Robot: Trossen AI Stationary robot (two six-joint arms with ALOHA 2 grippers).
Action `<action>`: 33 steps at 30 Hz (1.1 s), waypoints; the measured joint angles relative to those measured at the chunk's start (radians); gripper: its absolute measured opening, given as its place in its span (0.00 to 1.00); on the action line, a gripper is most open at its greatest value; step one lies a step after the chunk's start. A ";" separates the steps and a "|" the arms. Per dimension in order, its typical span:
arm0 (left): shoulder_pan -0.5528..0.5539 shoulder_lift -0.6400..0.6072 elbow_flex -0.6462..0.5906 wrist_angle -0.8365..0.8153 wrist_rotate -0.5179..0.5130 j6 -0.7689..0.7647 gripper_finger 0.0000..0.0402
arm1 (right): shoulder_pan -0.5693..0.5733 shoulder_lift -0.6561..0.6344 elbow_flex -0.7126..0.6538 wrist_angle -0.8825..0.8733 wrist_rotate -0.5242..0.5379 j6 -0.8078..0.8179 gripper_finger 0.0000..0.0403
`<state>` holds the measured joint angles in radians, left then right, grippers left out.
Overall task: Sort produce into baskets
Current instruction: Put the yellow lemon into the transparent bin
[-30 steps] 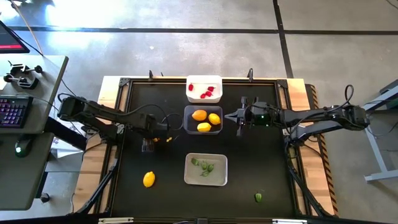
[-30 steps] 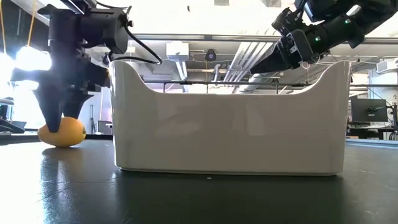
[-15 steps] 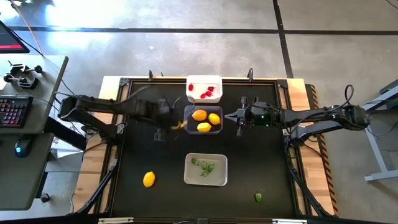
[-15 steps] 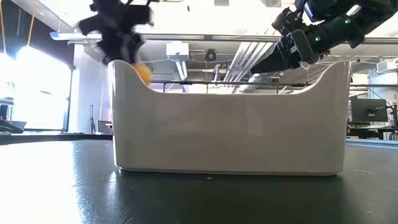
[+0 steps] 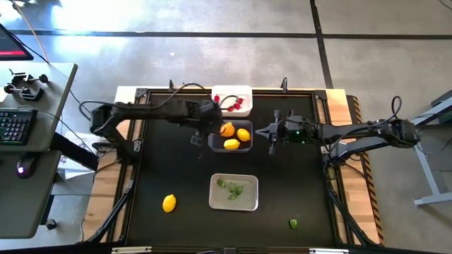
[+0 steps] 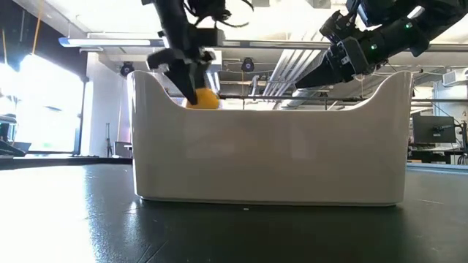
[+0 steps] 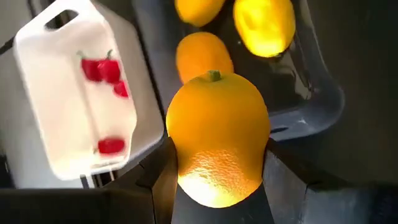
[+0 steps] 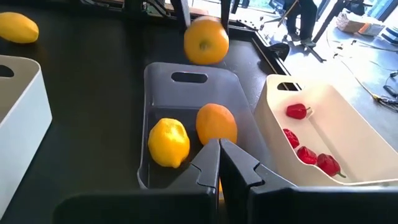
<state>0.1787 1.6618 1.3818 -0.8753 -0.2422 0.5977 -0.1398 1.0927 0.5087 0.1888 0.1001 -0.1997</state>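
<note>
The left end effector (image 5: 215,125) clamps an orange (image 7: 217,137) at the dark basket's (image 5: 247,146) nine-o'clock rim; the right end effector (image 5: 270,132) waits, pinched closed, at three o'clock.

The dark left arm reaches from nine o'clock toward the table's centre, its left gripper (image 5: 215,125) raised and clamped on a round orange fruit (image 7: 216,137). The dark right arm stretches in from three o'clock, its right gripper (image 8: 219,163) closed, fingers together.
</note>
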 joint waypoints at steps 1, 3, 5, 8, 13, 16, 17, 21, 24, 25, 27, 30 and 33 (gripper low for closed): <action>0.000 0.019 0.010 0.000 0.011 0.020 0.42 | 0.000 0.000 0.000 -0.004 0.000 0.000 0.00; 0.000 0.037 0.018 -0.002 0.057 0.040 0.42 | 0.000 0.000 0.000 -0.008 0.001 0.000 0.00; 0.000 0.042 0.019 -0.003 0.091 0.068 0.42 | 0.000 0.000 0.000 -0.010 0.002 0.000 0.00; 0.000 0.047 0.020 0.005 0.108 0.126 0.43 | 0.000 0.000 0.000 -0.013 0.002 0.000 0.00; 0.003 0.054 0.020 0.018 0.120 0.182 0.43 | 0.000 0.000 0.000 -0.013 0.002 0.000 0.00; 0.003 0.054 0.020 0.045 0.153 0.176 0.43 | 0.000 0.000 0.000 -0.012 0.002 0.000 0.00; 0.003 0.054 0.020 0.053 0.157 0.175 0.43 | 0.000 0.000 0.000 -0.012 0.002 0.000 0.00; 0.004 0.061 0.020 0.097 0.158 0.138 0.43 | 0.000 0.000 0.000 -0.012 0.002 0.000 0.00; 0.005 0.089 0.020 0.095 0.158 0.078 0.43 | 0.000 0.000 0.000 -0.012 0.002 0.000 0.00; 0.004 0.100 0.020 0.093 0.156 0.054 0.43 | 0.000 0.000 0.000 -0.012 0.002 0.000 0.00; 0.005 0.128 0.020 0.085 0.155 0.011 0.43 | 0.000 0.000 0.000 -0.014 0.002 0.000 0.00; 0.003 0.165 0.019 0.083 0.155 -0.050 0.43 | 0.000 0.000 0.000 -0.021 0.002 0.000 0.00; 0.003 0.185 0.019 0.088 0.151 -0.095 0.44 | 0.000 0.000 0.000 -0.020 0.002 0.000 0.00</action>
<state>0.1822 1.8470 1.4006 -0.7877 -0.0910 0.5026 -0.1398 1.0931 0.5087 0.1684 0.1024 -0.1997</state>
